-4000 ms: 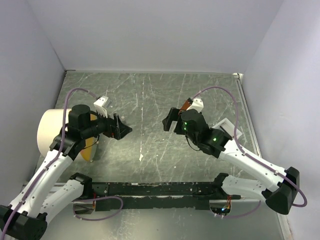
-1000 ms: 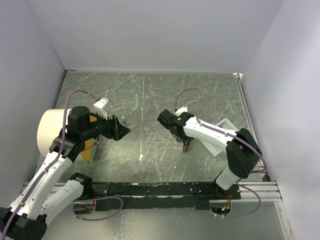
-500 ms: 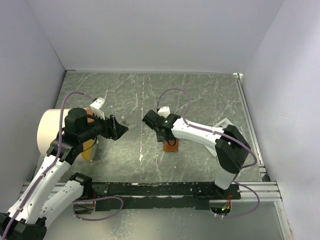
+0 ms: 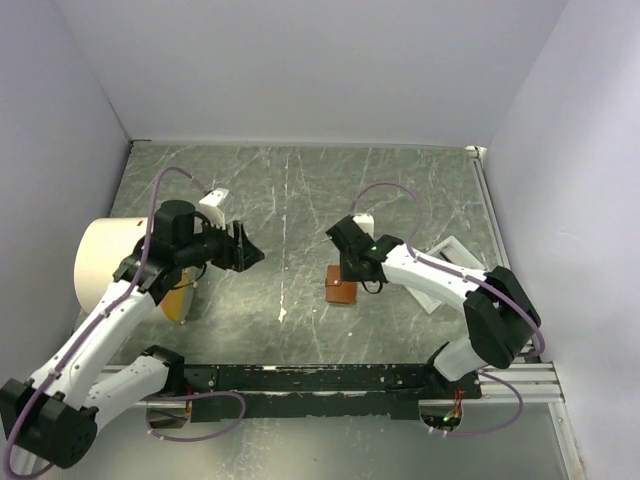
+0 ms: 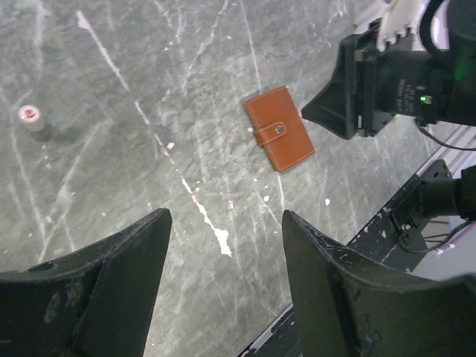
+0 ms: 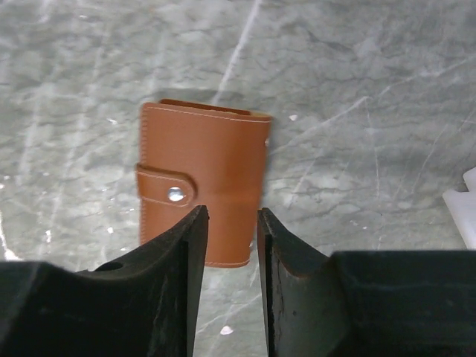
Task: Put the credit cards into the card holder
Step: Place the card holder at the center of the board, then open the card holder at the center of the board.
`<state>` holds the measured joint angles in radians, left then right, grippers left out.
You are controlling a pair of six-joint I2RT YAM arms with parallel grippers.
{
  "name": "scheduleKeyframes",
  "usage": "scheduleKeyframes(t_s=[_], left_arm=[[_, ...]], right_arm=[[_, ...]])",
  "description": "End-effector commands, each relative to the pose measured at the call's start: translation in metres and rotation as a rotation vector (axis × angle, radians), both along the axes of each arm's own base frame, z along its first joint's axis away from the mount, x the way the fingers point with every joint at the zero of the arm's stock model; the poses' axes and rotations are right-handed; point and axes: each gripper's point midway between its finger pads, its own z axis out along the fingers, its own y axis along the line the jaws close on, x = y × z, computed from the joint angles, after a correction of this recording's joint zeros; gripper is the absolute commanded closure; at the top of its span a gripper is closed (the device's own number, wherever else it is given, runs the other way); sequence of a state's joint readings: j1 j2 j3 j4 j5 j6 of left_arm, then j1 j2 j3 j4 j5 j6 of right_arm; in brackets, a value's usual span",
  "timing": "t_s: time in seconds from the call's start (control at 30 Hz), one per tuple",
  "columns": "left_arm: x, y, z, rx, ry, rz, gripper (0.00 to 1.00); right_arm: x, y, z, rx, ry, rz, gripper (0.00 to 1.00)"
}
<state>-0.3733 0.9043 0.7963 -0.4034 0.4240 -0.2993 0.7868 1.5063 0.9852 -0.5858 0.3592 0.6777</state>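
Observation:
The card holder (image 4: 341,286) is a brown leather wallet, snapped shut, lying flat on the table near the middle. The left wrist view shows the card holder (image 5: 279,137) with its pale snap facing up. My right gripper (image 4: 349,266) hovers just above its far right edge. In the right wrist view the right gripper (image 6: 232,219) is open with a narrow gap and nothing in it, and the card holder (image 6: 201,182) lies below the tips. My left gripper (image 4: 247,256) hangs open to the wallet's left, and its wrist view shows the left gripper (image 5: 225,216) empty. The credit cards are out of view.
A white tray (image 4: 452,262) lies at the right, partly under the right arm. A cream cylinder (image 4: 100,258) and a yellow object (image 4: 178,302) stand at the left. A small red-topped cylinder (image 5: 30,120) stands on the table. A black rail (image 4: 320,378) runs along the near edge.
My right gripper brought the card holder down left, laid it flat on the table, let go and drew back to the right. The left gripper shifted slightly right and its jaws narrowed a little.

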Motion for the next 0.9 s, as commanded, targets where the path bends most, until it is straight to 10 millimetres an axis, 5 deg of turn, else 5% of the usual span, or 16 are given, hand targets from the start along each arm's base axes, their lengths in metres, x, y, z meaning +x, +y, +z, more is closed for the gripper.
scheduleKeyframes(t_s=[0.0, 0.27, 0.57, 0.87], left_arm=[[0.004, -0.024, 0.025, -0.025, -0.018, -0.066, 0.28], [0.005, -0.070, 0.011, 0.051, 0.085, -0.087, 0.38], [-0.017, -0.105, -0.041, 0.074, 0.242, -0.116, 0.43], [-0.027, -0.115, -0.083, 0.042, 0.330, -0.073, 0.46]], right_arm=[[0.008, -0.005, -0.011, 0.102, 0.018, -0.002, 0.68], [0.014, -0.008, -0.035, 0.201, 0.081, 0.015, 0.68], [0.003, 0.010, -0.062, 0.291, 0.163, 0.048, 0.68], [-0.019, 0.032, -0.069, 0.370, 0.201, 0.104, 0.68]])
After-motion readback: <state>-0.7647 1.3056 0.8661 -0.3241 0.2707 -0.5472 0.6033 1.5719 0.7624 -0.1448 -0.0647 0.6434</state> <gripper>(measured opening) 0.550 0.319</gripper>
